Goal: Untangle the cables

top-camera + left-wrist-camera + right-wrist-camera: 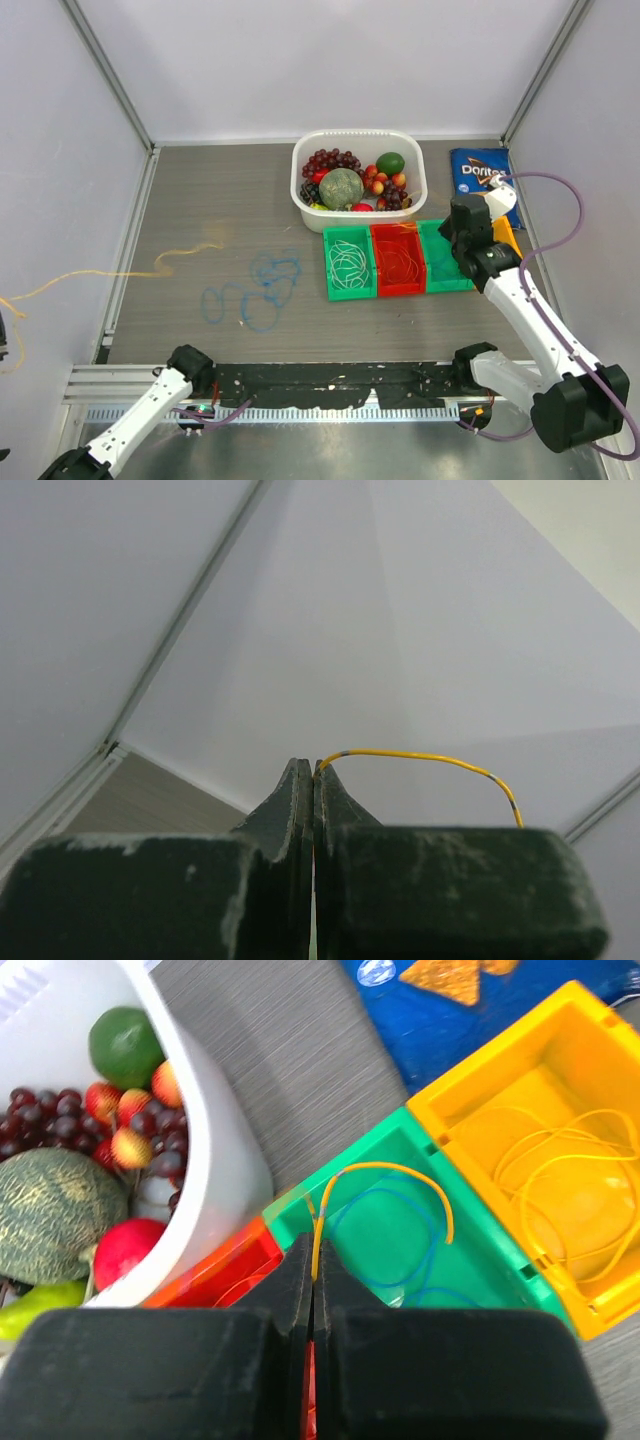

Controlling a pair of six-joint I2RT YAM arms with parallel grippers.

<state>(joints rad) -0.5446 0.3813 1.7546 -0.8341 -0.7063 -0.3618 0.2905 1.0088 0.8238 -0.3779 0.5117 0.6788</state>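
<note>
Several string-thin looping cables (272,268), plastic bins (372,262)

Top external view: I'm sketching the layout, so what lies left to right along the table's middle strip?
Thin yellow-orange cable → looping blue cable → green plastic bin holding white cables → red plastic bin → second green plastic bin → yellow plastic bin, mostly hidden by the right arm.
</note>
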